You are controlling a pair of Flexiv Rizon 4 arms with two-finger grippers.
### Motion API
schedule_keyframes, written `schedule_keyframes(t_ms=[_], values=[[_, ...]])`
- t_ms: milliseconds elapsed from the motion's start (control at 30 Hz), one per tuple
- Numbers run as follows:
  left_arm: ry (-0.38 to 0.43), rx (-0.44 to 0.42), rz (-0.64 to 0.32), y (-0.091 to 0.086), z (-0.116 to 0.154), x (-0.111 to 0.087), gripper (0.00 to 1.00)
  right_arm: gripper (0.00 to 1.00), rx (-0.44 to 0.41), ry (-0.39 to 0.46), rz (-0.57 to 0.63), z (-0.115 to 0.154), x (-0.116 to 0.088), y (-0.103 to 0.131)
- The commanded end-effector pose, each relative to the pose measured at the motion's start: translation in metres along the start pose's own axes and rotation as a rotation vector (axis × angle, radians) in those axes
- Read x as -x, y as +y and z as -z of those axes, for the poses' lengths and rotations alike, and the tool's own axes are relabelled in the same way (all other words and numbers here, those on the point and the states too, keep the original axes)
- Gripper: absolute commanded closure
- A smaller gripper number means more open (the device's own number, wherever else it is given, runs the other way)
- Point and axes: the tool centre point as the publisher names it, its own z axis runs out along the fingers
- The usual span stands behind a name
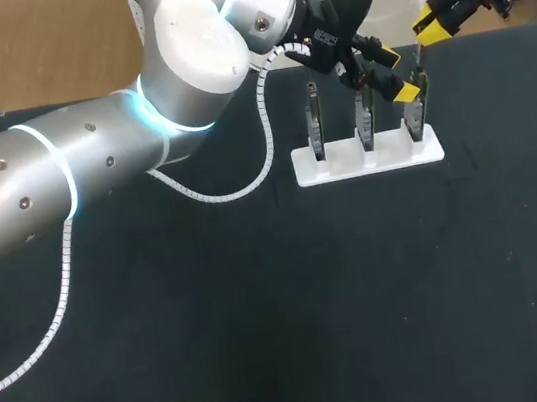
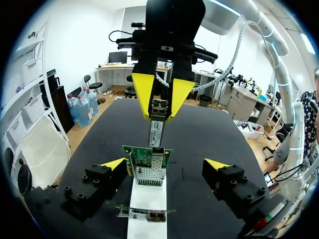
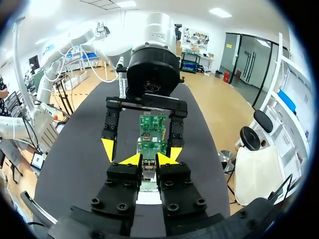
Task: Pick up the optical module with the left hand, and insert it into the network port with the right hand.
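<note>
Three boards [image 1: 316,123], module [image 2: 156,133] in right end effector [image 2: 160,107]

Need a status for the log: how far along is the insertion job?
Done: pick-up and handover look finished; the left gripper is open, either side of the card. In hand: the right gripper is shut on the module, its lower end at the card's top edge. Left: pushing it home; whether it has entered I cannot tell.
</note>
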Motion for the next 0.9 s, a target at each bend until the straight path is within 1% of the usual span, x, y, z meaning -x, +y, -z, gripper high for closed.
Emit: schedule_keyframes(t_ms=[33,900], values=[[0.006,-0.004,0.002,0.0021,-0.0004,0.0016,0.0,1.0,0.007,-0.004,-0.001,0.0001,-0.0007,-0.0012],[0.006,-0.004,0.002,0.0021,-0.0004,0.0016,0.0,1.0,0.03,0.01,-0.02,-0.0036,-0.0037,-0.0017]])
